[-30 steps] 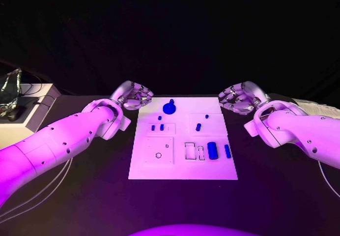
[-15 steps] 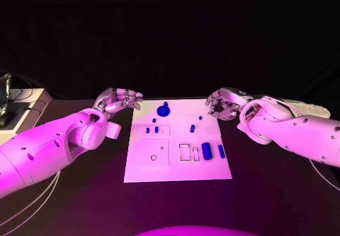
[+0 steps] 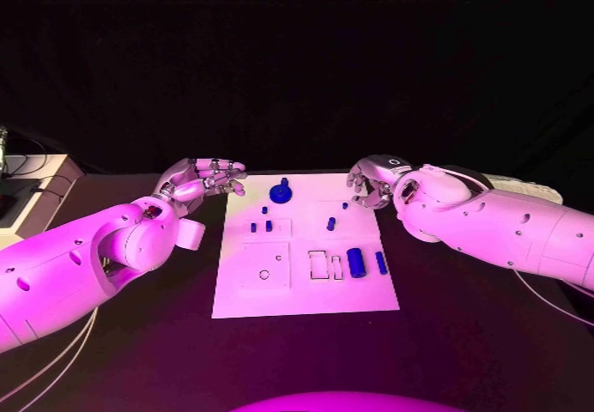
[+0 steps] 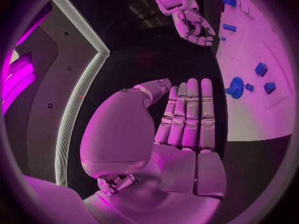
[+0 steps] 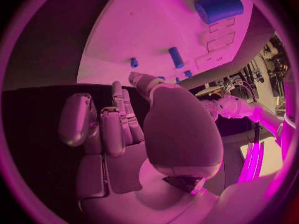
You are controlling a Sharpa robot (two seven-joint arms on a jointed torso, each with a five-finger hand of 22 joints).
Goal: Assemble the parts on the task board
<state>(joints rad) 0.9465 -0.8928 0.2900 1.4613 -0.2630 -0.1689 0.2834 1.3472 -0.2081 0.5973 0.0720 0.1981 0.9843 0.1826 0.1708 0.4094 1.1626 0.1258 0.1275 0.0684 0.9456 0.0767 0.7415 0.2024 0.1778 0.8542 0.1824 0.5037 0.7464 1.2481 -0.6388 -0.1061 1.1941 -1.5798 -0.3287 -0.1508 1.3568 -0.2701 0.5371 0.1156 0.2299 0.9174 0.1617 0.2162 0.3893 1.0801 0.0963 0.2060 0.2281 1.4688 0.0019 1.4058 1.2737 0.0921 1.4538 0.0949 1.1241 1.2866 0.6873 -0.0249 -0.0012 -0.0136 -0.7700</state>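
Observation:
The white task board (image 3: 306, 292) lies in the middle of the black table. On it are a round blue knob (image 3: 281, 193) at the far end, small blue pegs (image 3: 261, 227), a short piece (image 3: 332, 223), a thick blue cylinder (image 3: 356, 262) and a slim bar (image 3: 381, 262). My left hand (image 3: 204, 178) hovers beside the board's far left corner with its fingers (image 4: 187, 114) straight and nothing in it. My right hand (image 3: 372, 184) hangs at the far right corner, fingers loosely bent and holding nothing (image 5: 118, 124). The right wrist view shows the cylinder (image 5: 218, 7) and a bar (image 5: 176, 57).
Empty outlined slots (image 3: 327, 264) lie beside the cylinder and a square recess (image 3: 266, 262) sits on the board's left half. A pale box (image 3: 25, 184) stands at the table's far left edge. Black table (image 3: 470, 343) surrounds the board.
The head camera has shifted. My right hand has come in closer to the board's far right corner. My left hand has risen beside the far left corner.

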